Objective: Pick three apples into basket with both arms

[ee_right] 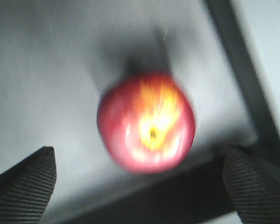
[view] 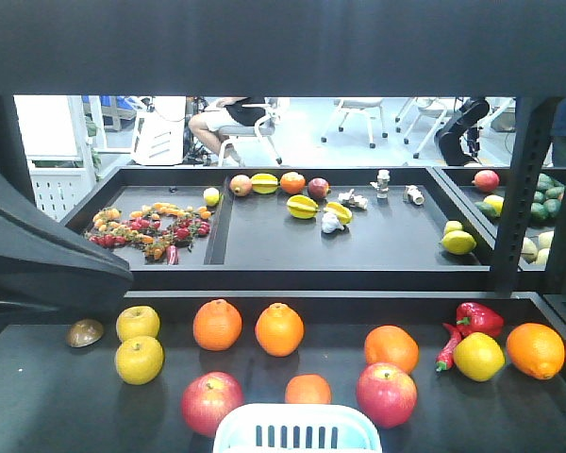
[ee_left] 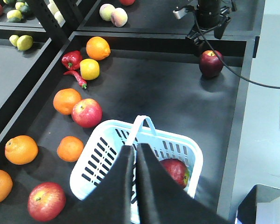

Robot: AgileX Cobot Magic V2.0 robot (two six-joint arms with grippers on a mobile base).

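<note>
The pale blue basket stands at the shelf's near edge, with its rim showing in the front view. One red apple lies inside it. My left gripper hangs above the basket, shut, with nothing between its fingers. The hoop handle passes under the tips. Two more red apples lie behind the basket. At the far corner a dark red apple sits under my right arm. My right gripper is open and the blurred apple lies ahead of its spread fingers, untouched.
Several oranges, a lemon and red peppers lie on the shelf behind and to the right of the basket. Two yellow-green apples sit at the left in the front view. A raised black rim bounds the shelf. Black posts stand at the right.
</note>
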